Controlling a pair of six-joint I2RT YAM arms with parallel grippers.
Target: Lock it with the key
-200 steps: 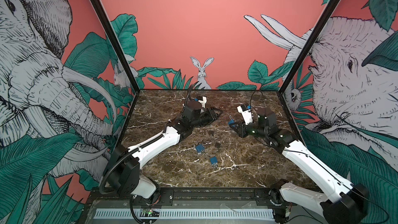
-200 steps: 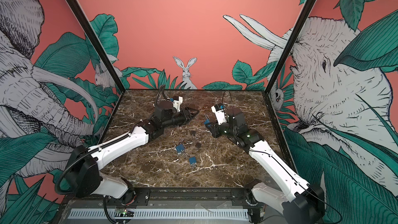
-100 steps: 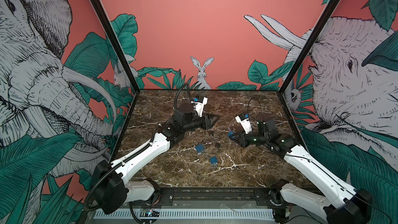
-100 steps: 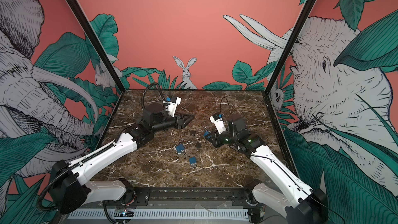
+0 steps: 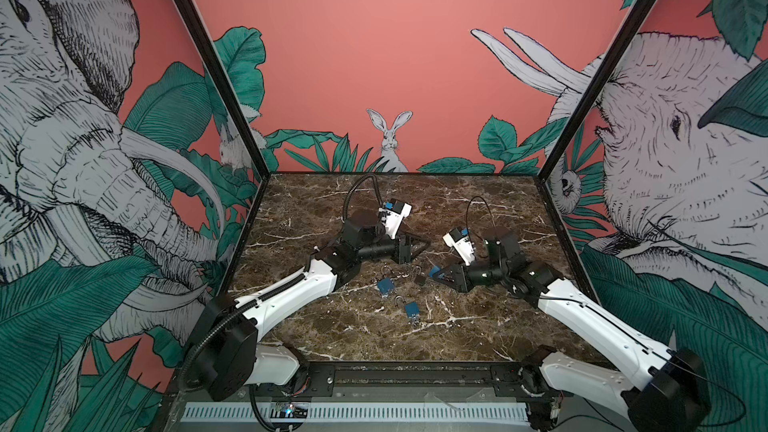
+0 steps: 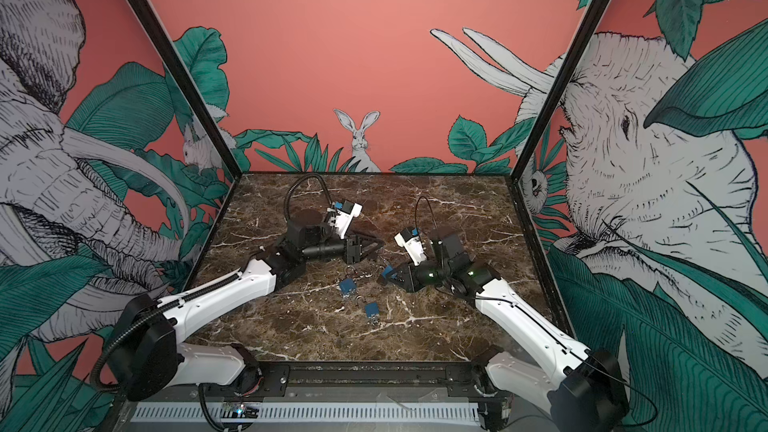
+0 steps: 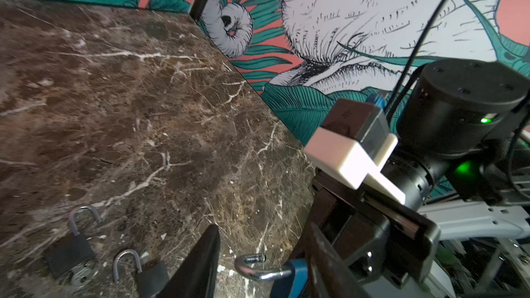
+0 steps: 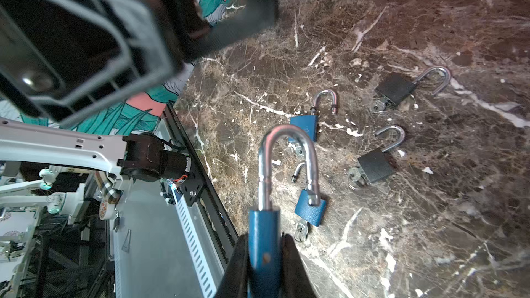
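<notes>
- right claw (image 8: 263, 259) clamped on the body of the held blue padlock (image 8: 263, 239), lifted off the bench (image 5: 478, 209)
- shackle (image 8: 286, 161) of the held blue padlock is swung open, one leg in the body, other end free
- no key visible on the held blue padlock, its base is hidden between the claw fingers
- left claw (image 5: 417, 246) has fingers apart with nothing in them; it sits near the held blue padlock, on its left and toward the back wall, not touching in both top views
- black padlock (image 5: 419, 279) lies on the bench just left of the held blue padlock, shackle open
- second blue padlock (image 5: 385, 285) lies further left of the held blue padlock, shackle open
- third blue padlock (image 5: 411, 309) lies left of the held blue padlock and nearer the front rail, shackle open
- other black padlock (image 8: 394, 88) lies flat beyond the first black one, seen from the held blue padlock, shackle open
- silver keys (image 8: 354, 180) show at the bases of the loose padlocks; too small to tell how far in they sit
</notes>
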